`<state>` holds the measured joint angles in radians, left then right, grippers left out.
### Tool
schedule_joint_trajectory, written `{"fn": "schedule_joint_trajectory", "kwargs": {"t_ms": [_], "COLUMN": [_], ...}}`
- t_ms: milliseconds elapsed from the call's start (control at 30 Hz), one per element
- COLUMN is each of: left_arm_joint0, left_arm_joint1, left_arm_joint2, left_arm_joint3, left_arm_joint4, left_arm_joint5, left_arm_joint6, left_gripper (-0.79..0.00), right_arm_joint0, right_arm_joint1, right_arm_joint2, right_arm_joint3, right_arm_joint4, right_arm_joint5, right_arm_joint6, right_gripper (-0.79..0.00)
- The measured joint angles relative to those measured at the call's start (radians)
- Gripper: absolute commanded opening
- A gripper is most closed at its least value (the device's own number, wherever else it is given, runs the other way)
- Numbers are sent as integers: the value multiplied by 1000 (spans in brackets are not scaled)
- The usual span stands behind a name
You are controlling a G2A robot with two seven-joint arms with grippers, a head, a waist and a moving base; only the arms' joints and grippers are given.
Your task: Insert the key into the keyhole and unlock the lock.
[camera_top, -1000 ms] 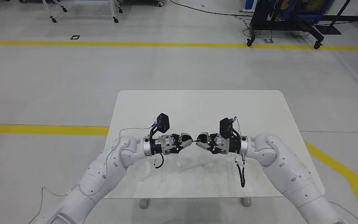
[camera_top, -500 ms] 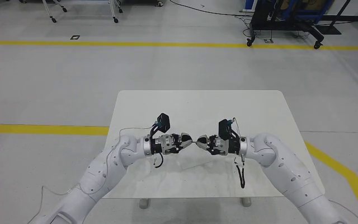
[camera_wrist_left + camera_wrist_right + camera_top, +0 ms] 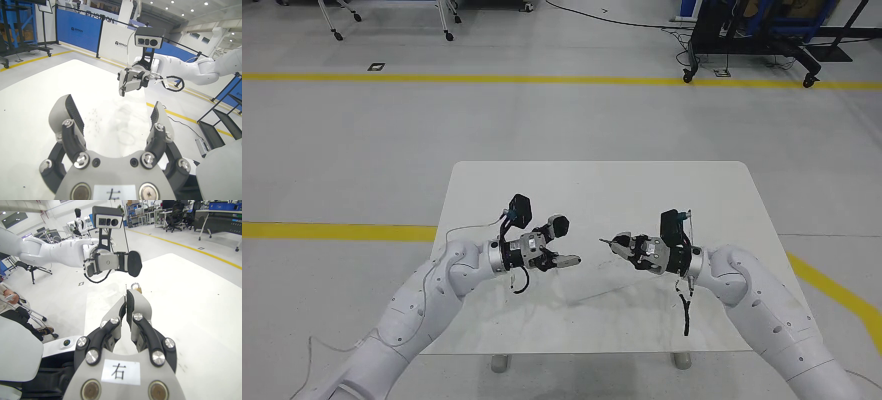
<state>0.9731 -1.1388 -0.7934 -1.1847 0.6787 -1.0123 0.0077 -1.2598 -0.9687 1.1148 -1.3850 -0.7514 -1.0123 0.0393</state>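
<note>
A white rectangular tabletop with rounded corners [image 3: 692, 190] carries a small brass-coloured padlock with a silver shackle [image 3: 136, 288]. The padlock rests on the left part of the tabletop, well in from all four edges. It is beneath the left gripper. Its shackle end is turned away from the right gripper. Whether the shackle is latched cannot be told.

The right gripper [image 3: 126, 295] hovers above the tabletop, its ribbed black pads pressed together on a thin silver metal key [image 3: 125, 288]. The key is seen edge-on, a flat sliver sticking out past the fingertips. Its long axis follows the gripper's own and runs roughly parallel to the tabletop's near edge, with the tip pointing toward the left arm. The padlock sits just beyond the tip, lower, and apart from it.

The left gripper [image 3: 115, 113] faces the right one across an open gap. Its pale grey fingers [image 3: 73, 111] with ribbed black pads are spread wide, with nothing between them. Both grippers hang well inside the tabletop's edges. Faint dark scuff marks [image 3: 94, 117] speckle the smooth white surface below.
</note>
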Motion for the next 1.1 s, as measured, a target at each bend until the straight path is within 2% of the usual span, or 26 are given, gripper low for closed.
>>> {"fn": "schedule_joint_trajectory", "kwargs": {"t_ms": [200,300,367,400,500,567,633,733,800,867,1033,1100], "left_arm_joint0": [1,28,88,127,306,453,586,694,689,645,501,450], "left_arm_joint1": [0,3,26,41,96,127,146,154,152,145,118,108], "left_arm_joint2": [1,-13,-81,-123,-291,-402,-481,-511,-497,-467,-372,-336], "left_arm_joint3": [-4,-84,-169,-213,-398,-548,-681,-797,-794,-747,-603,-553], "left_arm_joint4": [3,47,90,119,233,299,353,371,349,311,226,215], "left_arm_joint5": [4,77,148,174,282,359,441,547,587,616,686,705], "left_arm_joint6": [-3,-14,8,14,-17,-82,-199,-395,-474,-531,-587,-607], "left_gripper": [0,0,0,0,0,0,0,0,0,0,0,-62], "right_arm_joint0": [1,1,1,1,1,1,1,1,1,1,1,1], "right_arm_joint1": [0,0,0,0,0,0,0,0,0,0,0,0], "right_arm_joint2": [-1,-1,-1,-1,-1,-1,-1,-1,-1,-1,-1,-1], "right_arm_joint3": [0,0,0,0,0,0,0,0,0,0,0,0], "right_arm_joint4": [0,0,0,0,0,0,0,0,0,0,0,0], "right_arm_joint5": [0,0,0,0,0,0,0,0,0,0,0,0], "right_arm_joint6": [6,6,6,6,6,6,6,6,6,6,6,6], "right_gripper": [-785,-785,-785,-785,-785,-785,-785,-785,-785,-785,-785,-785]}}
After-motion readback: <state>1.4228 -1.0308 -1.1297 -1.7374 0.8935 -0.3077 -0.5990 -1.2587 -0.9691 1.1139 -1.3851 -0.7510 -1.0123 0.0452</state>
